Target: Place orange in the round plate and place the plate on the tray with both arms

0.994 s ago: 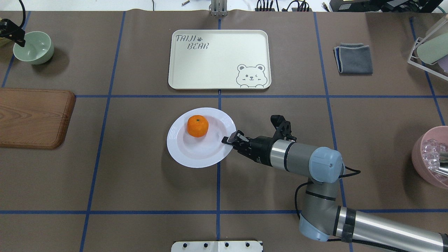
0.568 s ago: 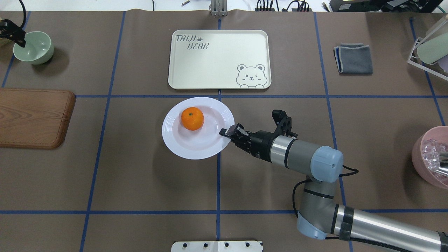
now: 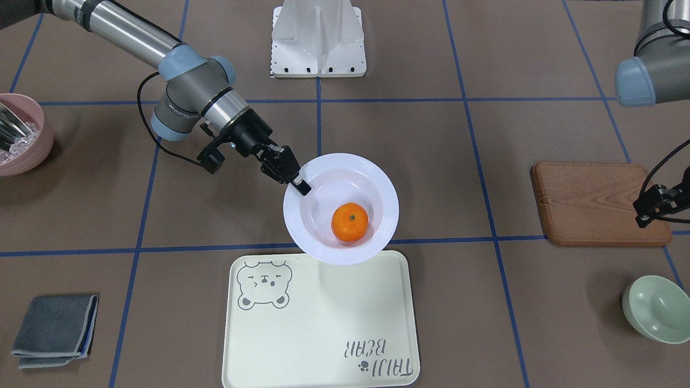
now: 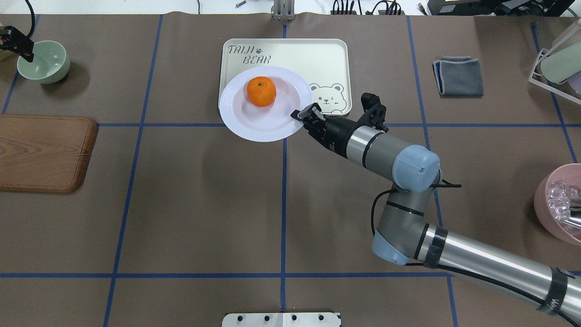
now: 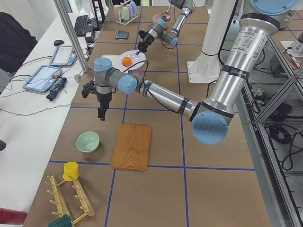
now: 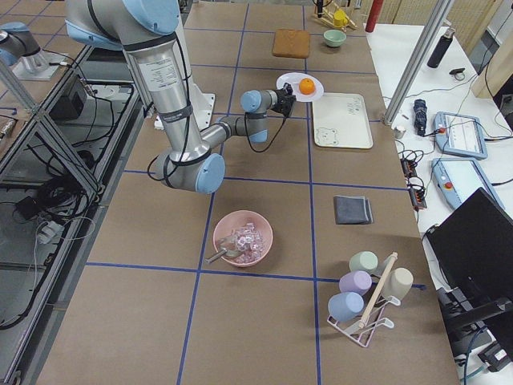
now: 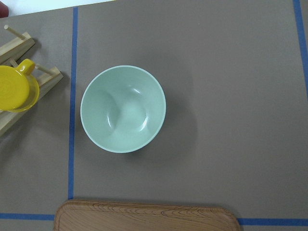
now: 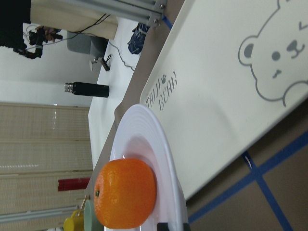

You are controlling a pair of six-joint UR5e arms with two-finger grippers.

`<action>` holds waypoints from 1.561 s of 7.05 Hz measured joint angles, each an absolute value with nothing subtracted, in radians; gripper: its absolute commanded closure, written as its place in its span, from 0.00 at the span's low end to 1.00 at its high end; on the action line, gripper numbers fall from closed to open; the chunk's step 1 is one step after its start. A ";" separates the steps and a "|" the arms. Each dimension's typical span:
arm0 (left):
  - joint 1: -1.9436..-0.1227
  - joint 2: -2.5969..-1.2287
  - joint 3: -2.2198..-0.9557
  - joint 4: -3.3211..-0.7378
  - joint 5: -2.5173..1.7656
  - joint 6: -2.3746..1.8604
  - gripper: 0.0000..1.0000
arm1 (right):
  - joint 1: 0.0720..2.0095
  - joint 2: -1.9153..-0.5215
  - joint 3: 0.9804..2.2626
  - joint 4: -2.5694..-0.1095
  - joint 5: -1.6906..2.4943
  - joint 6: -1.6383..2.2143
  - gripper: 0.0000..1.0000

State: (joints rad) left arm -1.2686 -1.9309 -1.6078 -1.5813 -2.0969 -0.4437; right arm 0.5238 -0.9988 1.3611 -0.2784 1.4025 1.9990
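Note:
The round plate is white and ridged, and hangs tilted above the near-left part of the tray. My right gripper is shut on its right rim. The orange rests in the plate's sunken centre. From the front, the plate overlaps the tray's edge and casts a shadow on it, with the right gripper on the rim and the orange inside. The right wrist view shows the orange above the tray. My left gripper hovers far off, open.
A pale-green bowl sits at the far left under the left wrist camera, with a brown wooden board nearer the robot. A grey folded cloth lies right of the tray. A pink bowl and a cup rack stand at the right edge.
The right gripper has carried the plate with the orange away from the robot, from the table in front of the tray to over the tray's near-left part. The left arm stayed put.

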 measured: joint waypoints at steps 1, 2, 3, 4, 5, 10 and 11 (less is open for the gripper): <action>-1.269 -1.932 -1.602 -1.581 -2.097 -0.445 0.01 | 0.562 -0.936 1.286 -0.337 1.403 2.024 1.00; -1.268 -1.934 -1.592 -1.583 -2.097 -0.446 0.01 | 0.591 -0.886 1.217 -0.376 1.404 2.059 1.00; -1.268 -1.936 -1.582 -1.589 -2.097 -0.447 0.01 | 0.609 -0.847 1.156 -0.400 1.405 2.101 1.00; -1.267 -1.936 -1.573 -1.598 -2.097 -0.447 0.01 | 0.619 -0.810 1.104 -0.429 1.406 2.125 1.00; -1.267 -1.936 -1.569 -1.602 -2.097 -0.447 0.01 | 0.623 -0.784 1.070 -0.458 1.407 2.135 1.00; -1.267 -1.936 -1.567 -1.606 -2.097 -0.446 0.01 | 0.619 -0.748 1.002 -0.485 1.426 2.141 0.47; -1.267 -1.936 -1.567 -1.606 -2.097 -0.446 0.01 | 0.616 -0.749 0.995 -0.489 1.432 2.141 0.00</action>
